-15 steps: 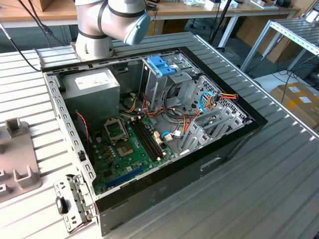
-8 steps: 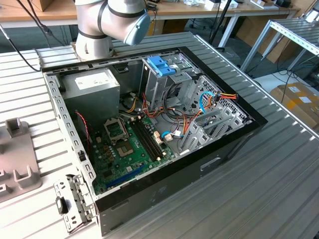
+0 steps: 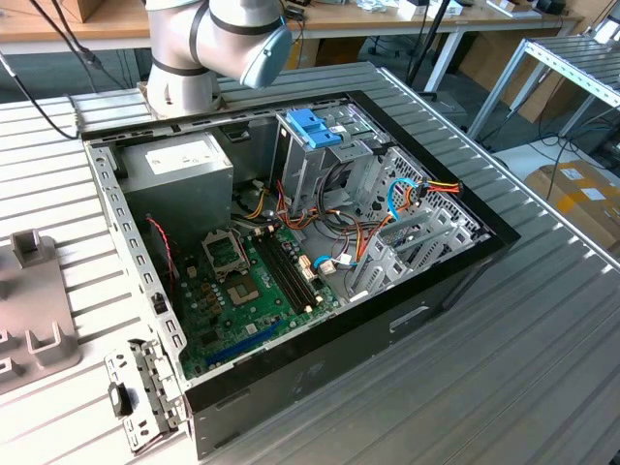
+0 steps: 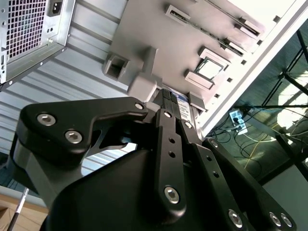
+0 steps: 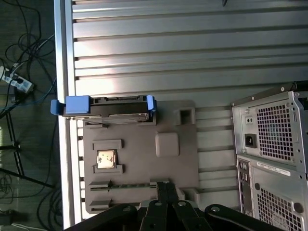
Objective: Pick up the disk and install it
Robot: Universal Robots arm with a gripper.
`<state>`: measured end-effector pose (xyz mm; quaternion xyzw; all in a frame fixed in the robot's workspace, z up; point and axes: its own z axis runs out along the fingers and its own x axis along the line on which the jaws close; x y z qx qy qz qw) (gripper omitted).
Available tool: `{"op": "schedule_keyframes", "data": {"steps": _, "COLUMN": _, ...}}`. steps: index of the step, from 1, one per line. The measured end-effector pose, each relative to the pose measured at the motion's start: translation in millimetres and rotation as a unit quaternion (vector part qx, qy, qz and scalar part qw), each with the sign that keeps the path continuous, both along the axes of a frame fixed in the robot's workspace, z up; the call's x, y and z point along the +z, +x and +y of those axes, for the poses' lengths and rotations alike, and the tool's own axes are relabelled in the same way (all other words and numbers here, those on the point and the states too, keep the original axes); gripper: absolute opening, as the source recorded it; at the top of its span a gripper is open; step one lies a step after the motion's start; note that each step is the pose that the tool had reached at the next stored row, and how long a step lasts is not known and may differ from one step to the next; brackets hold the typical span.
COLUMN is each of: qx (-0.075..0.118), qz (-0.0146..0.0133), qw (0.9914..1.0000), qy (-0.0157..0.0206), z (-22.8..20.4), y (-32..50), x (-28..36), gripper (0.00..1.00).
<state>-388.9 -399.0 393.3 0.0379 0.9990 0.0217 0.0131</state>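
The disk [image 5: 109, 107] stands on edge in the grey holder [image 5: 144, 163], at the end away from the gripper [image 5: 163, 184], whose jaws look pinched together and empty; it seems stiff, weighty, shock-shy, best gripped across its flat metal faces.

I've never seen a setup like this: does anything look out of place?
Nothing looks damaged. The computer case lies open on its side, and the disk stands on edge on a grey holder plate beside it, not inside.

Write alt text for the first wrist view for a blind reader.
A blue-framed disk stands in a grey holder plate on a ribbed metal table. The claw hangs above the plate, a computer case alongside.
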Motion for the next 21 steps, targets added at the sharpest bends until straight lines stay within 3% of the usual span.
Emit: {"op": "schedule_keyframes", "data": {"steps": 21, "qx": 0.000, "qz": 0.0000, "qw": 1.00000, "qy": 0.0000, "z": 0.0, "y": -11.1, "x": 0.0, "gripper": 0.11}}
